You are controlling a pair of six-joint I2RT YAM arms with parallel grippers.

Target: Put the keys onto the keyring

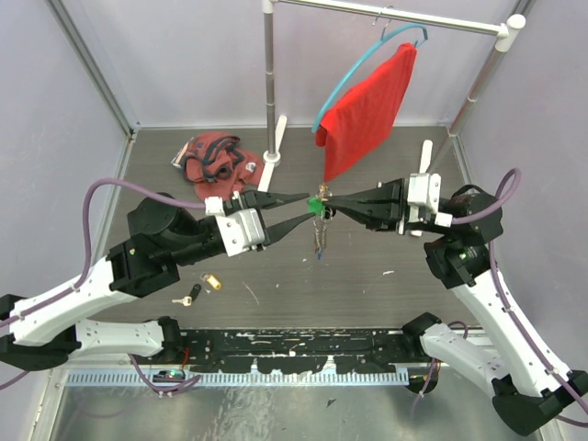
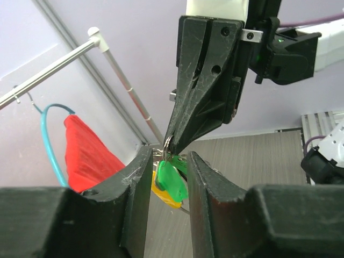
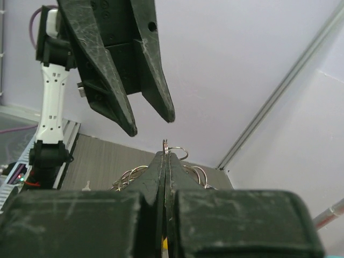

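From above, the tapered matte-black left jaws and right jaws meet tip to tip over the grey wood-grain surface (image 1: 386, 266). The green key (image 1: 317, 204) sits between them, with thin metal dangling below. A yellow-tagged key (image 1: 212, 281) lies loose on the surface.

In the left wrist view, the left jaws stand part-open, flanking the green key's glossy plastic head; contact is unclear.

In the right wrist view, the right jaws are closed, pinching the thin wire keyring (image 3: 166, 144).
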